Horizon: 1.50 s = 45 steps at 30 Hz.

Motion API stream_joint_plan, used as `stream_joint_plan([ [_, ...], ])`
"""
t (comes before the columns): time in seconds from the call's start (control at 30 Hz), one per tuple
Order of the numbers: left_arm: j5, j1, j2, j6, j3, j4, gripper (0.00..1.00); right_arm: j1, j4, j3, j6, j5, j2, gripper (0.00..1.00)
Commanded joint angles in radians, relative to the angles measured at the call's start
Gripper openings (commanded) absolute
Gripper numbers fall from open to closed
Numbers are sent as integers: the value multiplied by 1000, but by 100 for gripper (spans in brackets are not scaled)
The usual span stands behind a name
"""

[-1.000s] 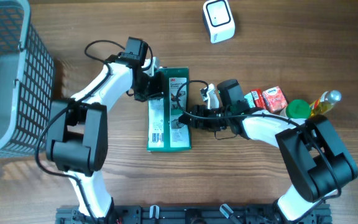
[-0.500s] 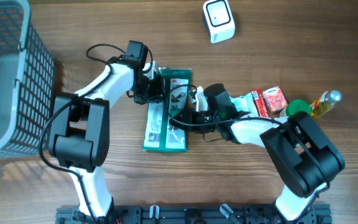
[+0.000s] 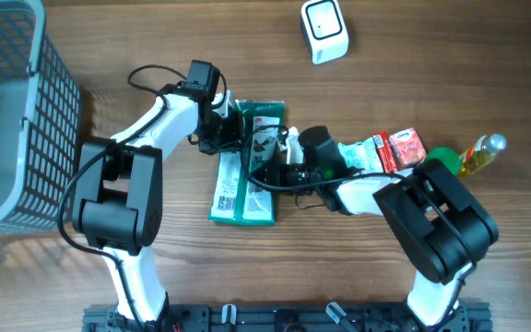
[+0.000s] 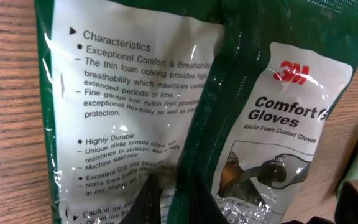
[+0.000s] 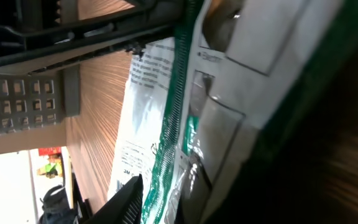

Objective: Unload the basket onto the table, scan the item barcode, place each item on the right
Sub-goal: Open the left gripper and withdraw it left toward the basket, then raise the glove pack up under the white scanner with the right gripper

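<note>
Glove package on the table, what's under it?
Only wooden table shows around the glove package, so it seems to lie on bare wood. Its underside and anything beneath it are covered.

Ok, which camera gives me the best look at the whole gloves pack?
Overhead: nearly the whole green gloves pack is in frame, so its outline and position are clear. The left wrist view shows only a close-up of its printed text. The right wrist view shows only a tilted, partly blurred slice.
</note>
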<state>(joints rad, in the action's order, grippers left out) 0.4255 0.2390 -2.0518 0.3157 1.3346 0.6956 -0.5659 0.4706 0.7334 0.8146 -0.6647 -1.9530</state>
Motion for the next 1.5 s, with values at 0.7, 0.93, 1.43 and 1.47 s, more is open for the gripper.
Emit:
stream_joint_plan([
  [0.7,-482,-183,288,-116,56,105,7,-13,-8,-16,-71,21,-46,4],
  [0.93,-487,-183,288,-152,56,132,100,-13,-7,-15,-82,29,-46,4],
  [1.43,-487,-183,288,-152,56,132,100,37,-1526,943,-1104,502,340,4],
  [1.47,-487,-183,288,-152,56,132,100,37,-1514,1005,-1172,546,340,4],
])
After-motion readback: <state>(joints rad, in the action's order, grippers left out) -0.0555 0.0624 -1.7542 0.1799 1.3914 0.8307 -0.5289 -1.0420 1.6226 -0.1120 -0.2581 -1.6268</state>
